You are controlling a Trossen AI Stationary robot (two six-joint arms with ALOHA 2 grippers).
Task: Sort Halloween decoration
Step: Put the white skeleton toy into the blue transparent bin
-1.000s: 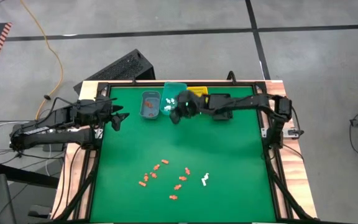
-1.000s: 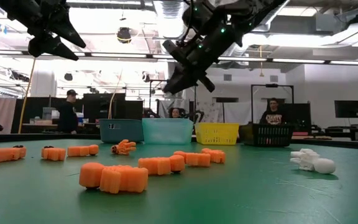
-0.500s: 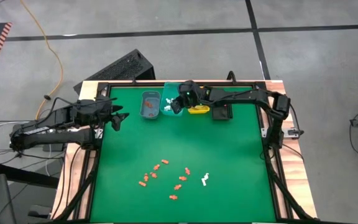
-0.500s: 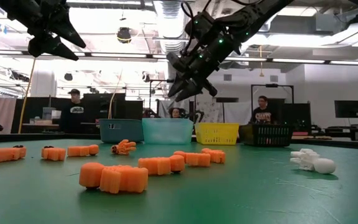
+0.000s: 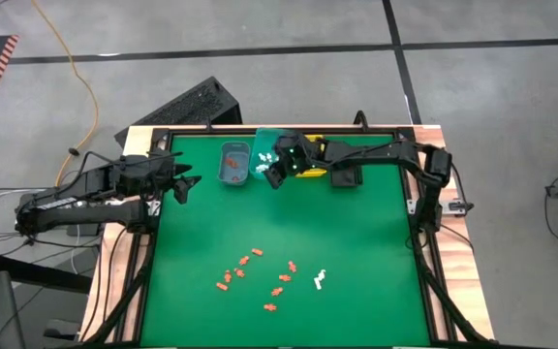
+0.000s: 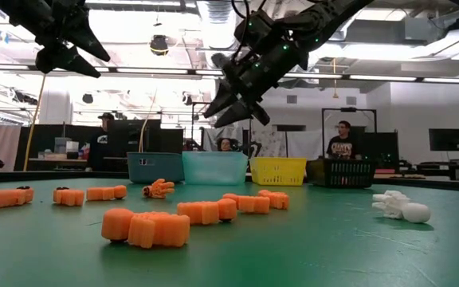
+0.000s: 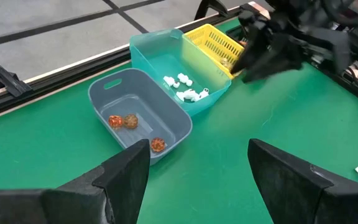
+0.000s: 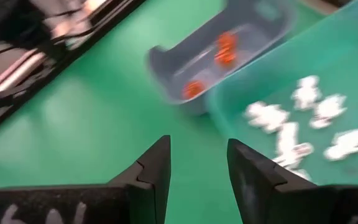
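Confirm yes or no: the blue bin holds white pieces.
No. In the left wrist view the blue bin holds only three orange-red pieces, while the white pieces lie in the teal bin beside it.

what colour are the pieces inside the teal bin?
White. The pieces in the teal bin show best in the left wrist view.

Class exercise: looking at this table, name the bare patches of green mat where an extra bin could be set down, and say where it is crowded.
Free: the wide middle of the green mat, between the row of bins at the far edge and the scattered decorations nearer the front; also the right side, beyond the white piece. Crowded: the far edge, where the right tool hangs by the teal bin.
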